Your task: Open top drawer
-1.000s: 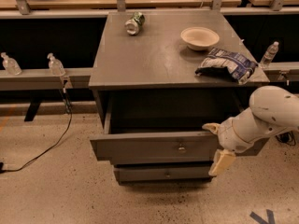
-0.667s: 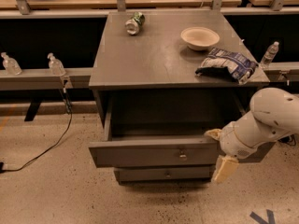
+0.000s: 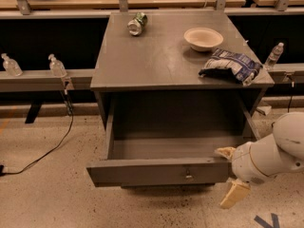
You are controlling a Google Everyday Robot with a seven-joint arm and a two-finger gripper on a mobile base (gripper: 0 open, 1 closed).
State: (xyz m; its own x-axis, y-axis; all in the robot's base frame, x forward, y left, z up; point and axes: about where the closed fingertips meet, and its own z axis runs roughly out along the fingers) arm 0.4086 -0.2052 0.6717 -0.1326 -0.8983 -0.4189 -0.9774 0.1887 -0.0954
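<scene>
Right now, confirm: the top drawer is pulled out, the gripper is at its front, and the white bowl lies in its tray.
One slip: the camera view shows the white bowl on the cabinet top, not in the tray. The top drawer is pulled out, the gripper at its front's right end.

1. Your top drawer [image 3: 156, 171] stands pulled well out, its wide grey front level, a small round metal knob [image 3: 188, 175] at centre.
2. Its deep grey tray [image 3: 175, 147] lies exposed.
3. Your gripper [image 3: 230, 175] sits at the front's right end.
</scene>
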